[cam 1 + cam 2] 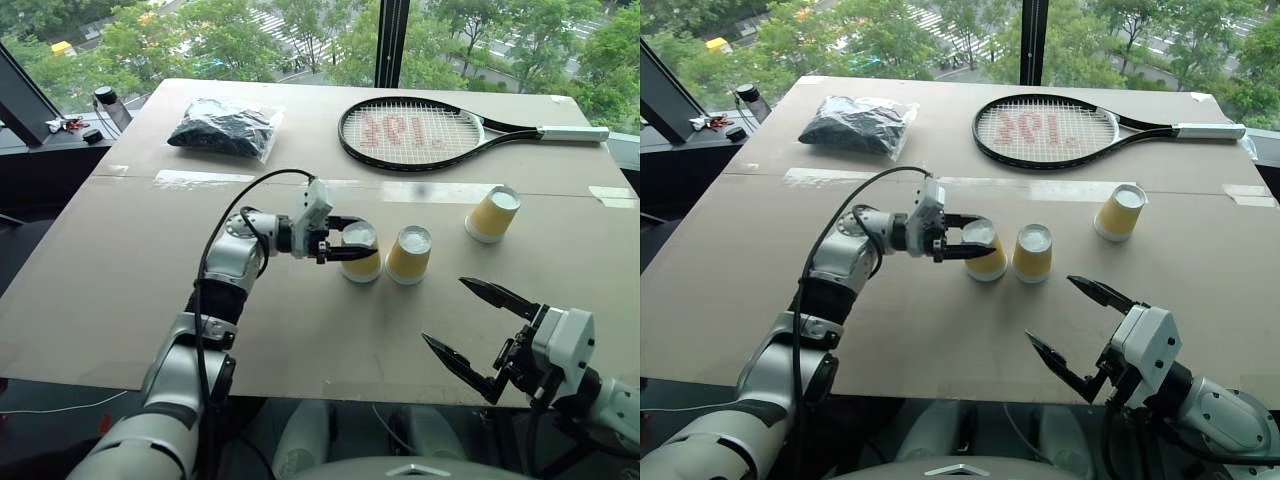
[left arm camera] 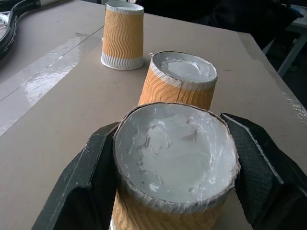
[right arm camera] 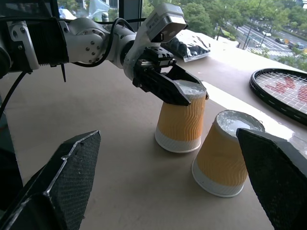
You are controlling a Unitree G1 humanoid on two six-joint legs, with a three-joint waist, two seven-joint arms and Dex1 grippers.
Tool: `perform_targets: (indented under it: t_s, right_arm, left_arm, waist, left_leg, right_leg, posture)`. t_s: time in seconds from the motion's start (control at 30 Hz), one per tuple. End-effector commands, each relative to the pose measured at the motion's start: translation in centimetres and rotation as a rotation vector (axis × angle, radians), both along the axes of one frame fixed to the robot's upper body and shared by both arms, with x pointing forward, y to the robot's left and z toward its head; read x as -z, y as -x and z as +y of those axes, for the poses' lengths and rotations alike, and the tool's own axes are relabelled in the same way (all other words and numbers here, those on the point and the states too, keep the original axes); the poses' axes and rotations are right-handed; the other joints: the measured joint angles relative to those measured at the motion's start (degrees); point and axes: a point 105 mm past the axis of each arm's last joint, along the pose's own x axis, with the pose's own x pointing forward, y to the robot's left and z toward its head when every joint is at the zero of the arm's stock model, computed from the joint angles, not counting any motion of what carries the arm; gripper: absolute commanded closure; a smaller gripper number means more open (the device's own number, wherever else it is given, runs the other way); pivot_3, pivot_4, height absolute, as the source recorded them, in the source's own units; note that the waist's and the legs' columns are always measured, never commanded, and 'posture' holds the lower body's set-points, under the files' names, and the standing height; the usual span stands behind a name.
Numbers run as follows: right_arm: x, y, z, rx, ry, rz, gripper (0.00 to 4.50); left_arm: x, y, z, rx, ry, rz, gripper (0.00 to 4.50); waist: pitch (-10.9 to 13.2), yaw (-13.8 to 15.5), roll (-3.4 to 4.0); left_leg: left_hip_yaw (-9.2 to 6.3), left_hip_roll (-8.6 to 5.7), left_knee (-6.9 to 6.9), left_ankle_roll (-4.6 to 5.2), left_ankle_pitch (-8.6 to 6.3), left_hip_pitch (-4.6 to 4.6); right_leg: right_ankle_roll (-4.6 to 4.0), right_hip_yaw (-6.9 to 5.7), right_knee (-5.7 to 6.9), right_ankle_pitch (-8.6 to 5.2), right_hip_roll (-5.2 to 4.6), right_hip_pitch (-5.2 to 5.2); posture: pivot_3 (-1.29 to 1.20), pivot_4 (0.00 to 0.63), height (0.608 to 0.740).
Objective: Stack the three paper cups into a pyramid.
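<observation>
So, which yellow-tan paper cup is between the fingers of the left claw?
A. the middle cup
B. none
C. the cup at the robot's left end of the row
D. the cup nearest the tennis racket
C: the left claw clasps the top of the leftmost upside-down yellow-tan paper cup.

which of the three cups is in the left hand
The leftmost cup, with the left hand closed on its upturned base. The middle cup beside it and the far cup near the racket stand free.
</observation>
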Motion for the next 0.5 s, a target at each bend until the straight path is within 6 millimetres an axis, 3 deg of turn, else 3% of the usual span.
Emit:
perform_targets:
  t_s: [0.03, 0.5]
  right_arm:
    - [-1.15, 0.46, 0.32, -0.007, -0.003, -0.058, 0.0]
    - [-1.11, 0.67, 0.27, 0.01, 0.001, -0.057, 0.0]
  left_arm:
    - [-0.96, -0.46, -0.55, 0.012, 0.007, -0.076, 1.86]
    - [-0.25, -0.45, -1.1, 0.053, 0.039, -0.031, 1.86]
  waist:
    - [0.0, 0.1, -0.01]
    - [0.0, 0.1, -0.01]
  left_leg:
    - [0.0, 0.0, 0.0, 0.0, 0.0, 0.0]
    - [-0.01, -0.01, 0.02, 0.0, 0.0, 0.0]
  right_leg:
    - [0.0, 0.0, 0.0, 0.0, 0.0, 0.0]
    - [0.0, -0.13, 0.02, 0.0, 0.0, 0.01]
  posture:
    - [0.0, 0.15, 0.74]
    - [0.0, 0.15, 0.74]
